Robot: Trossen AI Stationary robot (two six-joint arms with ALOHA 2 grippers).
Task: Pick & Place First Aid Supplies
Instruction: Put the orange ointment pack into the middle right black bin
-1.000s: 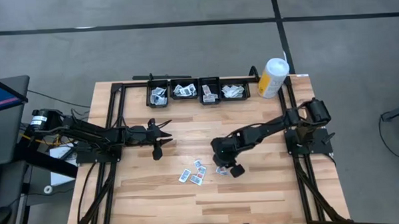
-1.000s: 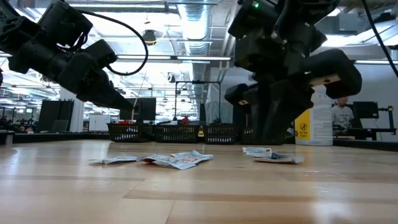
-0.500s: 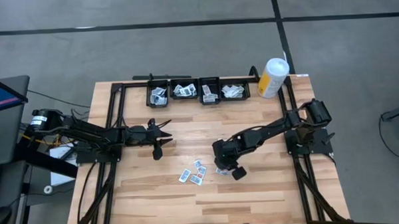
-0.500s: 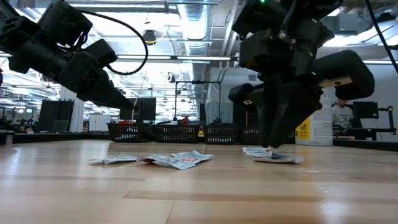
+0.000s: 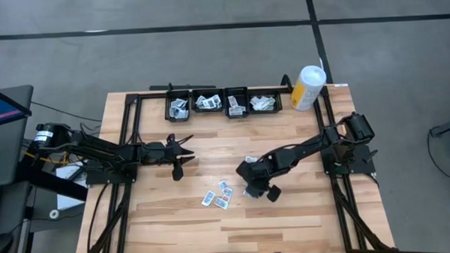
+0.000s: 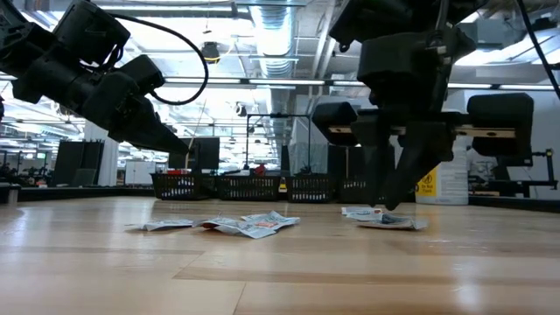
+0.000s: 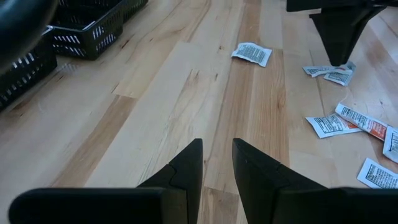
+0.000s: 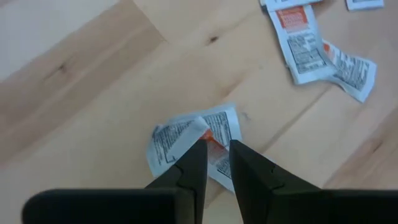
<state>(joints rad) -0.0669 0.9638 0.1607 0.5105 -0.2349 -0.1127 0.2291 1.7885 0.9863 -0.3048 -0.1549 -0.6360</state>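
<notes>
Bins (image 5: 223, 104), four in a row, hold packets (image 5: 216, 196).

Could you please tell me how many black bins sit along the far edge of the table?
4, in one row in the high view: the first bin nearest the left arm, the second bin, the third bin, and the fourth bin beside the canister.

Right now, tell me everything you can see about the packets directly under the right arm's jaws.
The packets under the right gripper are two small flat sachets, white with grey print and an orange patch, crinkled and overlapping on the wooden table. They lie apart from the looser cluster nearer the table's middle. The jaws stand narrowly apart just above them, tips at the orange patch; contact can't be confirmed.
</notes>
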